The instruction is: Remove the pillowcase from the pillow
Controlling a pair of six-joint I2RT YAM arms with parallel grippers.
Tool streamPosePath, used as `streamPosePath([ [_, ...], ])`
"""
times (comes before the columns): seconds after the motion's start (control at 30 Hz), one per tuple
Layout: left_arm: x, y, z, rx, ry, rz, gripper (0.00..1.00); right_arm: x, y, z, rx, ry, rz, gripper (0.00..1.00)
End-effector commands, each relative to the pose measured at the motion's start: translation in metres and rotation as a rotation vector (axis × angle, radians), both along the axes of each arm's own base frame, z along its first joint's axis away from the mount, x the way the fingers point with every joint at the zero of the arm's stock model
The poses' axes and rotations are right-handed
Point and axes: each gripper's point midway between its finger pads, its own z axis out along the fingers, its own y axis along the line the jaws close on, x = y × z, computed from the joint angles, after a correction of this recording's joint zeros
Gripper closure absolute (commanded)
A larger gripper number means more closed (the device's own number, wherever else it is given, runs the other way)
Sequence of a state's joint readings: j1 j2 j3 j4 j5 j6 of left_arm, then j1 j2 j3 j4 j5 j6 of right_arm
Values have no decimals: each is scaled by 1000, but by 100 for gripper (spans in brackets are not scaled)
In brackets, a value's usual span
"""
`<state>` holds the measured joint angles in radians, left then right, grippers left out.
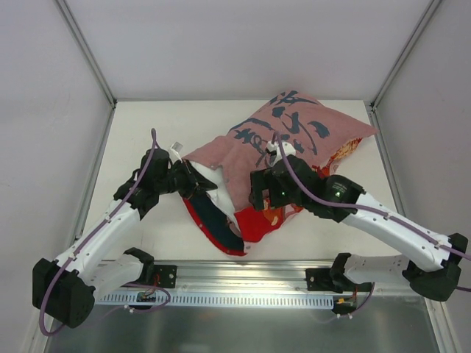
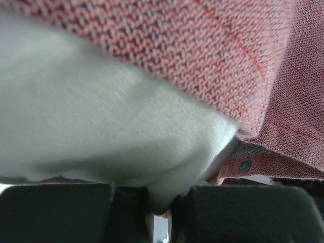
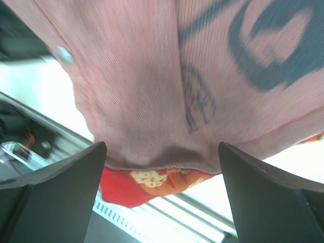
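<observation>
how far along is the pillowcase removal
Done: one white corner of the pillow is out of the pillowcase. In hand: left jaws are shut on that corner; right jaws stand open around the pillowcase hem. Left: most of the pillow sits inside, so nearly all the pulling remains.

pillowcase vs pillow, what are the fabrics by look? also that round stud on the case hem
pillowcase: looks knitted, matte; loop stitches show, pink flecked with red and blue threads.
pillow: white woven cloth, possibly cotton, matte; fine diagonal weave, bunches softly where the left gripper pinches it.
stud: small dark round snap with a slight sheen; metal or plastic, cannot tell.
</observation>
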<state>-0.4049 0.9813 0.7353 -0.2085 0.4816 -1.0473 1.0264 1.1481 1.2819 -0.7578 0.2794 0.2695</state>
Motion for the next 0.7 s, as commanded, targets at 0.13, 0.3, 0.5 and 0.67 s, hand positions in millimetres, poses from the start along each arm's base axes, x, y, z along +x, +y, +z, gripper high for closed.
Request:
streamPosePath([
  [0.13,9,-9,56,-78,-125,-28,100,-15,-4,-61,-67,112,-44,26],
  [0.3,8,-4,62,-63,-140,-24,100,2,-37,-52,-147,36,-131,78],
  [0.5,10,22,76,-76,-161,8,100,35,-113,-33,-164,-34,-332,90],
  [0.67,11,31,87,-109,-171,13,100,48,-130,-6,-157,-92,-394,99],
])
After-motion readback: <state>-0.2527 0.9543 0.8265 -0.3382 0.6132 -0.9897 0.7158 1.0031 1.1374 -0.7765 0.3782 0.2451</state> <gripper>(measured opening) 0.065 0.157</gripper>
